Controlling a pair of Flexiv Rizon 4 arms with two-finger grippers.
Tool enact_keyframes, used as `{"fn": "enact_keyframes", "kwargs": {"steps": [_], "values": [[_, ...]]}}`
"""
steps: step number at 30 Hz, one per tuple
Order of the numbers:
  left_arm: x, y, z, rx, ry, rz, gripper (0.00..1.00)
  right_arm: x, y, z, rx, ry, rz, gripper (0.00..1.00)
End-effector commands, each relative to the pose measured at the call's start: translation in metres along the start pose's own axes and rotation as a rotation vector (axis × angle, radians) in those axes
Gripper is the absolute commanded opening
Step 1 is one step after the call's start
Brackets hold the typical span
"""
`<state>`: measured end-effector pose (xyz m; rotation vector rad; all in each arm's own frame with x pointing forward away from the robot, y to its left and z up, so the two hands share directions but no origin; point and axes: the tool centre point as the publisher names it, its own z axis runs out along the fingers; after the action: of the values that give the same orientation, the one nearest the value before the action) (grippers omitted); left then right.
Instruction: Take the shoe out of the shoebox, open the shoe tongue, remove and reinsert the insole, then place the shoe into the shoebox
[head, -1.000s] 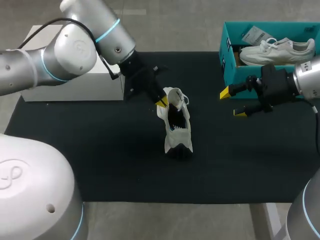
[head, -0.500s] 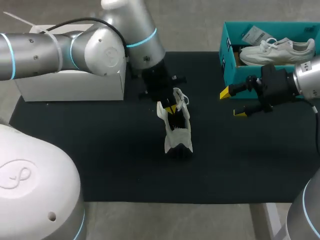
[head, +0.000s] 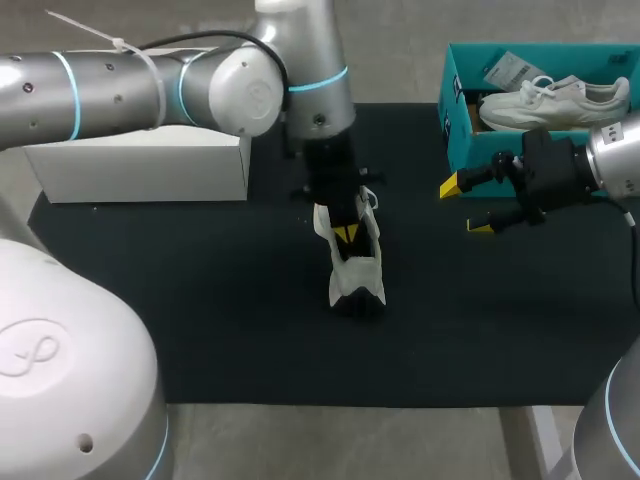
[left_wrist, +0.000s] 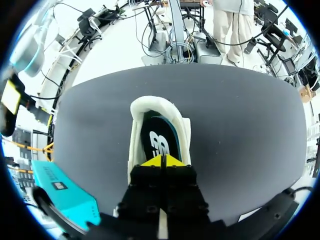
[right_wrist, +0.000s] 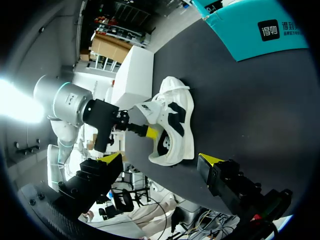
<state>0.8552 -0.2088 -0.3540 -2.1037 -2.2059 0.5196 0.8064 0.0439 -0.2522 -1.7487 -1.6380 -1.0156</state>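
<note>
White shoe (head: 357, 272) upright on black mat (head: 200, 300), well apart from teal shoebox (head: 455, 135). Left gripper (head: 346, 234) inside shoe's opening, over insole (left_wrist: 159, 142), yellow tips pressed together. Right gripper (head: 465, 206) between shoe and shoebox, fingers spread, empty

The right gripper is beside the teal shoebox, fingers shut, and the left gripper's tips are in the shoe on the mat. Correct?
Wrong in one point: the right gripper is open, its yellow tips apart in the head view. The rest holds: teal shoebox beside it, tips of the left gripper in the shoe.
</note>
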Motion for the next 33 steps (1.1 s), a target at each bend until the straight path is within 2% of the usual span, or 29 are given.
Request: {"fn": "enact_keyframes", "kwargs": {"steps": [1,6,17,23,26,33], "values": [[-0.005,0.007,0.016,0.019,0.001,0.003,0.00,0.001,-0.001,0.001,-0.001,-0.003,0.002,1.00],[-0.001,0.003,0.028,0.029,0.043,0.032,0.00,0.001,-0.001,0.001,-0.001,-0.003,0.002,1.00],[0.009,0.001,0.056,-0.039,0.090,0.065,0.00,0.001,-0.001,0.001,-0.001,-0.003,0.002,1.00],[0.008,0.001,0.069,-0.063,0.073,0.070,0.00,0.001,-0.001,0.001,-0.001,-0.003,0.002,1.00],[0.008,-0.003,0.062,-0.064,0.076,0.071,0.00,0.001,-0.001,0.001,-0.001,-0.003,0.002,1.00],[0.005,-0.009,0.024,-0.107,0.041,0.083,0.00,0.001,-0.001,0.001,-0.001,-0.003,0.002,1.00]]}}
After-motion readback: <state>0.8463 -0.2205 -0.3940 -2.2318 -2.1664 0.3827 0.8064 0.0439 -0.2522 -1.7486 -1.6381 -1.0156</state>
